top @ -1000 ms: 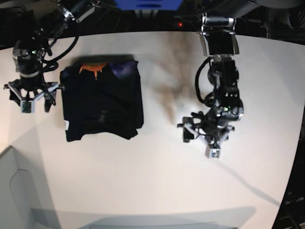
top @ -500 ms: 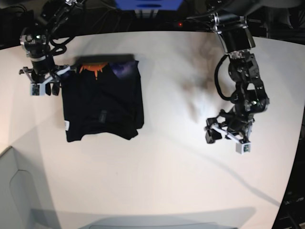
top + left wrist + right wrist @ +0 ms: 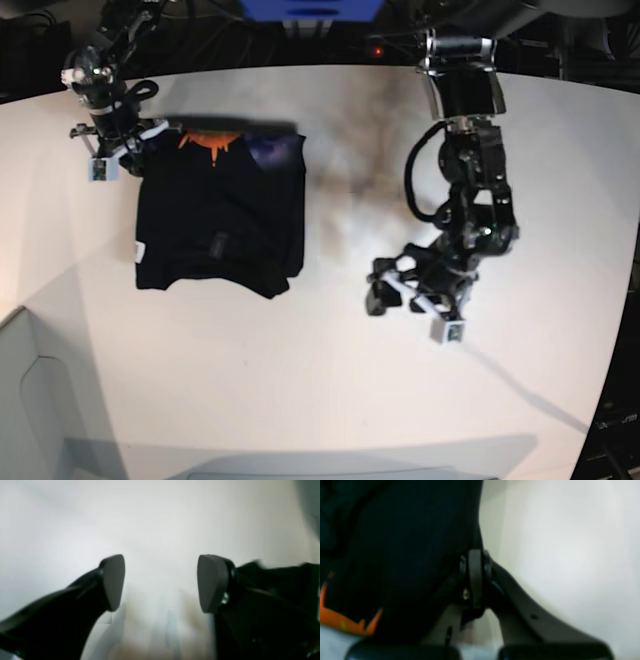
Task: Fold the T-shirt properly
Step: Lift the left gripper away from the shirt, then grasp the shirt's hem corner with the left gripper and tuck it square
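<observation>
The black T-shirt [image 3: 220,215] lies folded into a rectangle on the left half of the white table [image 3: 330,400]. Its orange-and-purple print [image 3: 205,142] shows along the far edge, and a small white label [image 3: 140,251] sits on the left edge. My right gripper [image 3: 118,160] is at the shirt's far left corner. In the right wrist view its fingers [image 3: 475,580] are pressed together at the edge of the black cloth [image 3: 395,542]. My left gripper [image 3: 410,312] is open and empty over bare table to the right of the shirt, with pads [image 3: 113,580] wide apart.
A grey bin [image 3: 30,400] stands at the near left corner. A dark blurred shadow [image 3: 350,185] lies on the table between the shirt and the left arm. Cables and dark equipment run along the far edge [image 3: 310,30].
My right gripper has moved from beside the shirt's left edge to its far left corner and shut. My left arm swung right, then back left toward the table's middle. The shirt shifted slightly.
</observation>
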Available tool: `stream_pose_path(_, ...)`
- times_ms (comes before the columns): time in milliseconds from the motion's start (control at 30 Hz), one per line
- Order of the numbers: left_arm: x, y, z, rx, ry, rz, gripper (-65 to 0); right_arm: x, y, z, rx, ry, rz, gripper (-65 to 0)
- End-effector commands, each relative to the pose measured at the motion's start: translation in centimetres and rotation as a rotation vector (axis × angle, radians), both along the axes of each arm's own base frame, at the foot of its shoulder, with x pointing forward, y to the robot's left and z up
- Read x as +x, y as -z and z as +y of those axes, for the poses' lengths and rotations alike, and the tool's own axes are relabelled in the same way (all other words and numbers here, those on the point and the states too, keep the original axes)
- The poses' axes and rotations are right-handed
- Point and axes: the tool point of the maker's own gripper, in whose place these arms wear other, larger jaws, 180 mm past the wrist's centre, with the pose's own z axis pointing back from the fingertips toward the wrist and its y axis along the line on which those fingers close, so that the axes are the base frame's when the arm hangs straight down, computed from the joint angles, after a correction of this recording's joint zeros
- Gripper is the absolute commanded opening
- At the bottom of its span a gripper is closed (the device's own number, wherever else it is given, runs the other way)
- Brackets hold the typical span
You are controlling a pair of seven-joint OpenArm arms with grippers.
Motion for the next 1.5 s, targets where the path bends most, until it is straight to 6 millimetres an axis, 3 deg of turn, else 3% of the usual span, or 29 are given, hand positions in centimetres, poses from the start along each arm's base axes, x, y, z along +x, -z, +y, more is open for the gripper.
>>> stream_pose_path(0, 1.2, -2.2, -1.8, -0.023, 0.030, -0.067, -21.1, 0.5, -0.8, -0.4, -0.005, 0.010, -0.038, -65.0)
stream_pose_path(67, 1.3, -2.5, -5.5, -0.066, 0.086, -0.085, -21.1, 0.7, -1.0, -0.5, -0.008, 0.014, -0.045, -65.0)
stream_pose_path(200, 1.9, -2.2, -9.5, -0.114, 0.077, -0.062, -21.1, 1.2, -2.4, -0.9, -0.036, 0.011, -0.079, -65.0)
stream_pose_path(333, 2.0, -0.3, -11.2, -0.105, 0.048, -0.012, -17.7, 1.9, -6.1, -1.2, -0.109, -0.006, -0.156, -65.0)
stream_pose_path(433, 1.8, 0.1, -11.8, -0.099, 0.063, -0.009, -15.3, 1.9, -7.3, -0.6, -0.131, -0.033, -0.177, -65.0)
stream_pose_path(600, 1.9, 0.0, -12.2, -0.098, 0.069, -0.010, -15.2, 1.6, -6.2, 2.0, -0.095, -0.101, -0.153, -65.0)
stream_pose_path(667, 1.5, 0.8, -13.7, -0.082, 0.114, 0.010, -15.2, 1.6, -5.3, 2.6, -0.072, -0.114, -0.133, -65.0)
stream_pose_path(800, 0.9, 2.6, -15.5, -0.041, 0.178, 0.059, -15.4, 1.4, -4.2, 2.8, -0.049, -0.110, -0.109, -65.0)
stream_pose_path(900, 0.8, 2.9, -15.6, -0.039, 0.182, 0.066, -15.8, 1.4, -4.0, 2.8, -0.047, -0.110, -0.106, -65.0)
stream_pose_path(1000, 0.8, 2.8, -15.7, -0.039, 0.184, 0.063, -24.2, 1.4, -4.0, 2.8, -0.046, -0.110, -0.105, -65.0)
stream_pose_path(1233, 1.5, 2.8, -15.5, -0.049, 0.154, 0.024, -63.9, 1.2, -3.2, 2.9, -0.031, -0.108, -0.087, -65.0)
stream_pose_path(1333, 1.5, 2.7, -15.3, -0.049, 0.153, 0.030, -63.9, 1.1, -2.8, 3.0, -0.022, -0.106, -0.078, -65.0)
stream_pose_path(1467, 2.1, -0.6, -15.2, -0.069, 0.149, -0.059, -65.0, 1.2, -2.9, 2.9, -0.025, -0.106, -0.082, -65.0)
